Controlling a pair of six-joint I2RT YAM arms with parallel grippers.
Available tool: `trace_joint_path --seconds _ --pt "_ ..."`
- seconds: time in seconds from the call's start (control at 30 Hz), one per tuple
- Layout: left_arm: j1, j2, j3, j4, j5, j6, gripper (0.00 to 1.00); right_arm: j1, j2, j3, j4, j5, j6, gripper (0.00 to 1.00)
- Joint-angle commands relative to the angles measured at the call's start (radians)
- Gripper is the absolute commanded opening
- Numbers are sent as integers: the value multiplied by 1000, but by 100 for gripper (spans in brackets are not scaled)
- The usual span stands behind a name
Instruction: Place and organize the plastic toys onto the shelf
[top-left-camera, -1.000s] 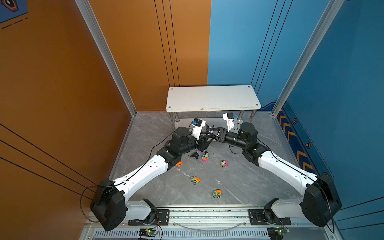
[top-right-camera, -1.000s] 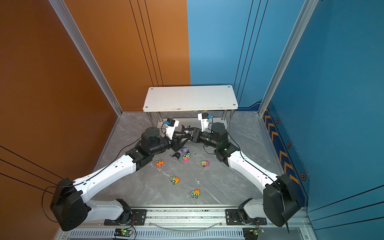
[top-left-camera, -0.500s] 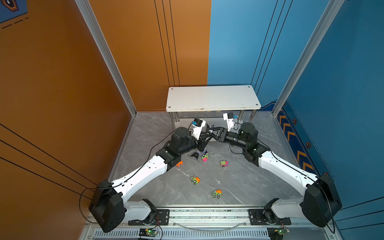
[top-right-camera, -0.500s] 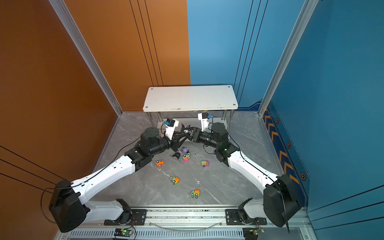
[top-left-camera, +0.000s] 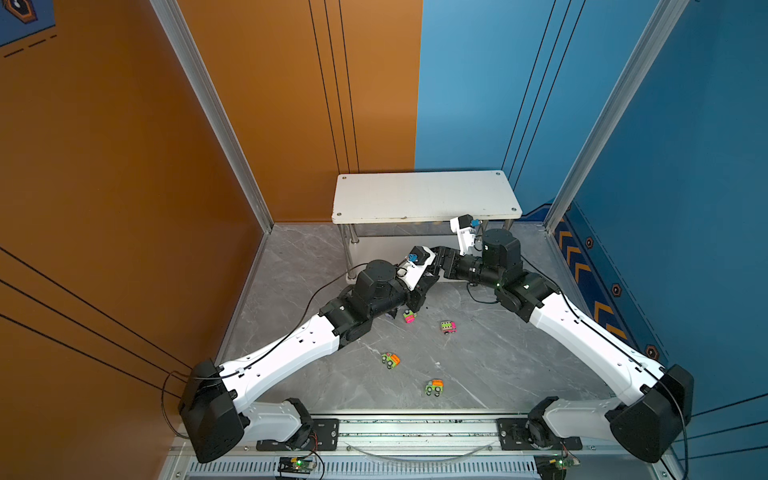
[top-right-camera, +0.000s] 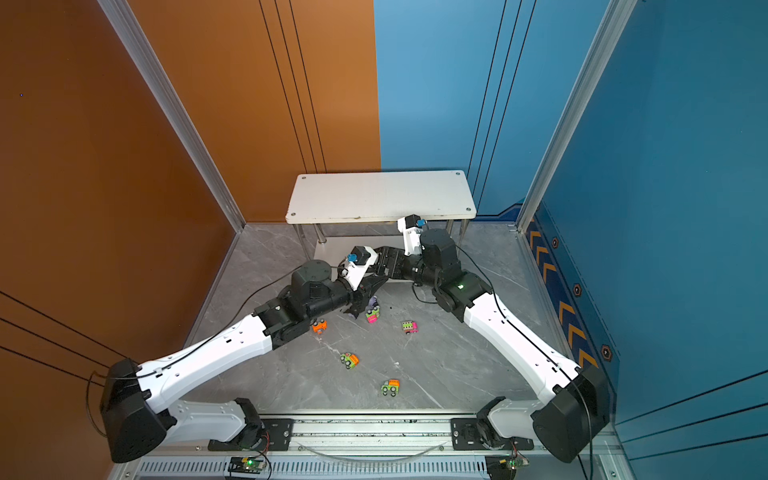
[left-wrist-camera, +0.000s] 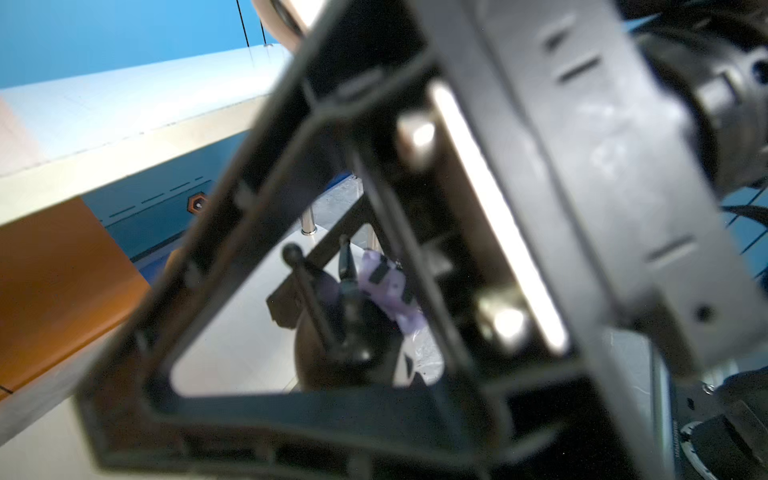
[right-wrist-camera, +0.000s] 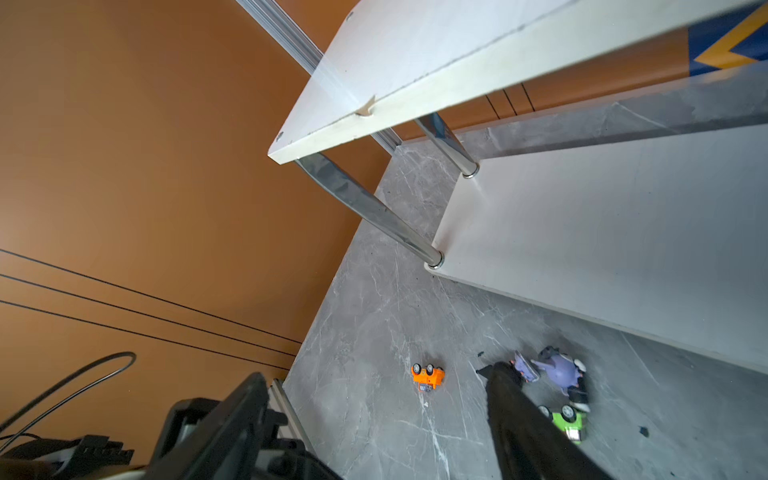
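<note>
Shelf (top-left-camera: 424, 195), white with chrome posts, stands at the far end of the grey marbled counter (top-left-camera: 490, 374); the left arm (top-left-camera: 291, 353) and right arm (top-left-camera: 582, 332) reach in from the near corners and meet just in front of its lower tier (right-wrist-camera: 623, 232); the right gripper (right-wrist-camera: 376, 371) sits just beside the left wrist camera (top-left-camera: 419, 255), jaws spread wide and gripping nothing; the left gripper (top-right-camera: 368, 295) hangs just below it, over the toys; the left wrist view is blurred and largely blocked by the right gripper's frame, so I cannot tell how the left jaws stand, nor whether they hold the purple-and-black figurine (left-wrist-camera: 382, 286) seen close to them.

The other plastic toys in view all lie on the counter in front of the shelf; a green-and-orange truck (top-left-camera: 434, 387) is nearest the front edge; a green-and-orange car (top-left-camera: 390, 360) lies farther in; a pink-and-green car (top-left-camera: 448, 327) sits apart to the right; a green-and-pink car (top-right-camera: 372, 314) lies just beside a lilac figurine (right-wrist-camera: 559, 370); an orange car (right-wrist-camera: 428, 376) is tipped over with its wheels showing, near the left arm; a small purple piece (right-wrist-camera: 524, 368) lies just beside the lilac figurine, too small to name.
</note>
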Motion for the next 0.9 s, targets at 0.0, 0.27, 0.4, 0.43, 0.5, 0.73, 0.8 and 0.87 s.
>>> trace_joint_path --seconds 0.0,0.27,0.4,0.43,0.5,0.73,0.8,0.87 --pt "-17 0 29 -30 -97 80 0 8 -7 50 -168 63 -53 81" --pt "-22 9 33 -27 -103 94 0 7 -36 24 -171 53 -64 78" --pt "-23 13 33 -21 -86 87 0 -3 -50 10 -146 35 -66 67" --pt "-22 13 32 -22 -81 84 0 -5 -53 9 -143 26 -66 61" --pt "-20 13 32 -21 -74 79 0 -8 -57 10 -137 15 -63 52" --pt "-5 10 20 -3 -24 38 0 -8 -67 12 -141 10 -63 30" --pt "2 10 14 6 -13 23 0 -8 -67 12 -141 10 -60 24" --pt "6 10 10 14 -5 10 0 -8 -63 10 -143 14 -61 18"
